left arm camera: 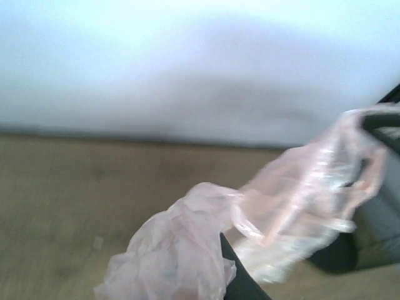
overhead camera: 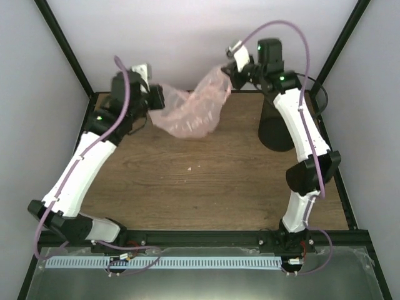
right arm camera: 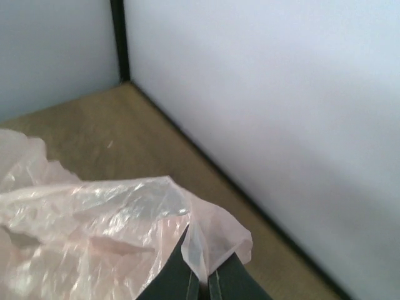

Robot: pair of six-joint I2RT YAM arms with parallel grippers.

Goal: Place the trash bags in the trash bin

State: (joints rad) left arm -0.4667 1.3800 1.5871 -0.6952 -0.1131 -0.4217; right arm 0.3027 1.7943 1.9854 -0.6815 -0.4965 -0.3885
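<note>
1. My left gripper [overhead camera: 156,97] is in the upper left of the top view, raised above the far edge of the table [overhead camera: 187,187]. It is clamped on one end of the trash bag [overhead camera: 190,112].
2. In my left wrist view, the pale-pink plastic [left arm camera: 187,262] is bunched over the gripper at the bottom centre. Only one dark finger [left arm camera: 232,272] pokes out from under it, so the jaws themselves are mostly hidden. This view is blurred.
3. My right gripper [overhead camera: 228,70] is at the upper centre-right of the top view, higher in the frame than the left one. It pinches the other end of the bag.
4. My right wrist view shows this plainly. At the bottom centre the two fingers of the gripper [right arm camera: 203,281] are pressed together on a fold of the bag's edge [right arm camera: 206,237], with almost no gap between them.
5. The bag hangs stretched between my two grippers and sags in the middle. It is crinkled and translucent. I cannot tell from the top view whether its lowest part touches the wood.
6. The trash bin [overhead camera: 274,128] stands upright on the table at the right of the top view. It is partly behind my right forearm, well apart from the bag.
</note>
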